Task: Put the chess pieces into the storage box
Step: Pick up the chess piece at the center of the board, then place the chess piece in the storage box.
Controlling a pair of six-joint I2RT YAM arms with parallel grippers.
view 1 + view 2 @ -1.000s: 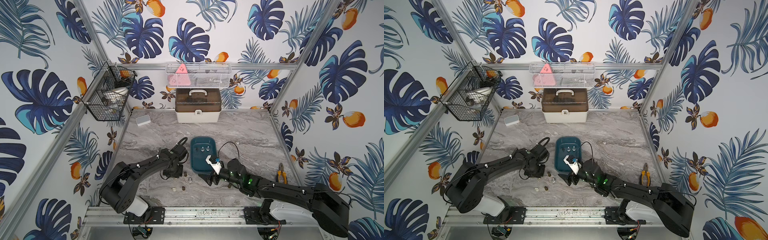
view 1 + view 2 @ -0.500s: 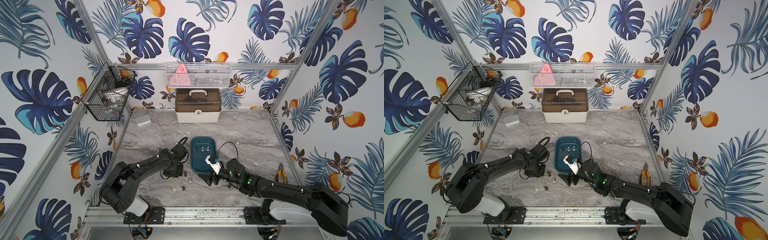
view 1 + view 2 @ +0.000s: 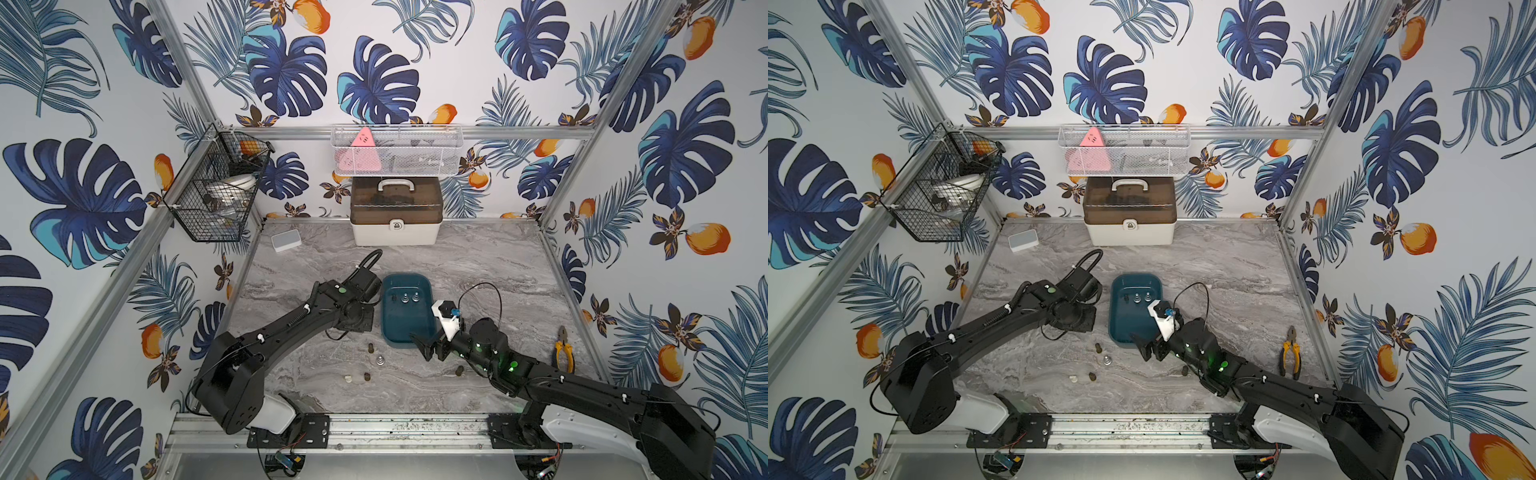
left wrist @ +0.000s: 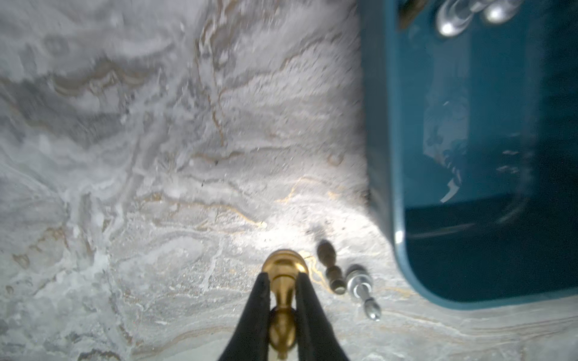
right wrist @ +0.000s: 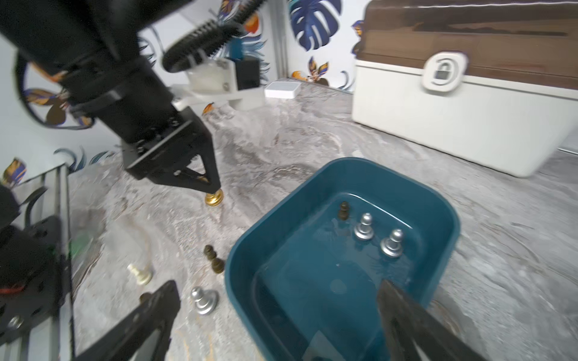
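The chess pieces go in one at a time, and a gold piece (image 4: 284, 265) is the one in hand. The left gripper (image 4: 283, 278) is clamped on its slim stem above the round base, likely because that waist gives the thin fingers something to bite. The base is lifted clear of the tabletop (image 3: 478, 257).

The grip is just beside the left long wall of the storage box (image 3: 405, 328), so the carry should be short. The left arm reaches in from the front-left corner, wrist bent so the fingers point down.

The right gripper (image 5: 278, 284) hovers wide open and empty over the box's front wall. Its arm is stretched low from the front-right corner, probably waiting its turn.

The box lies mid-tabletop, nearer the front edge. Two silver pawns (image 5: 363, 231) and a small dark piece (image 5: 344, 211) stand at its far end. A loose silver pawn (image 5: 205, 300), a brown piece (image 5: 214, 259) and a whitish piece (image 5: 139, 273) wait between the box and the front edge.
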